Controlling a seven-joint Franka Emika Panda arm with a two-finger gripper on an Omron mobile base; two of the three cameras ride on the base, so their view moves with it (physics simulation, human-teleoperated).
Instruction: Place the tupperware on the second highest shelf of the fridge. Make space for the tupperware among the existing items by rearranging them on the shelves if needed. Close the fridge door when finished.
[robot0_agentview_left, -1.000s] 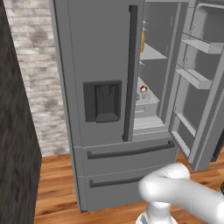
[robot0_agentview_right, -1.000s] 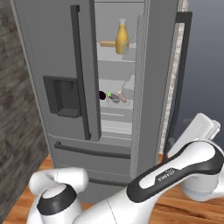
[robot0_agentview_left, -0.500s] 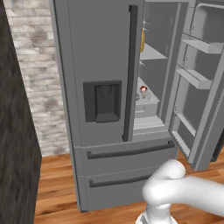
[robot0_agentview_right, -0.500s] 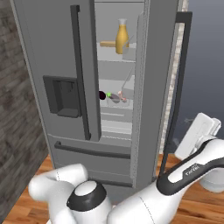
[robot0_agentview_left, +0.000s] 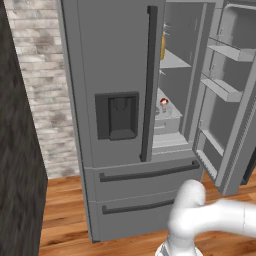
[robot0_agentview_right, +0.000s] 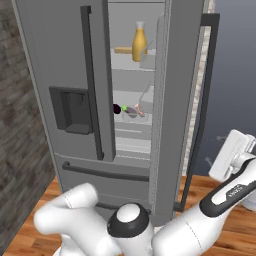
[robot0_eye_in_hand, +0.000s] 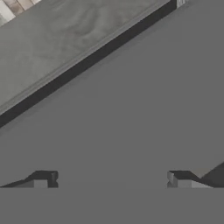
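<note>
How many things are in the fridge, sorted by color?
Yellow: 2, the bottle and a flat item beside it.
Grey: 1, a tub.
Dark purple: 1, a round thing.
Green: 1, a small thing.
Red-topped: 1, a small item.
Total: 6.

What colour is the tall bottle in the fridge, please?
Orange-yellow bottle with a pale cap; clearest in the right base view.

Pale brick wall (robot0_agentview_left: 37, 75) left of appliance; wood plank floor (robot0_agentview_left: 65, 210) below (reddish-brown).
</note>
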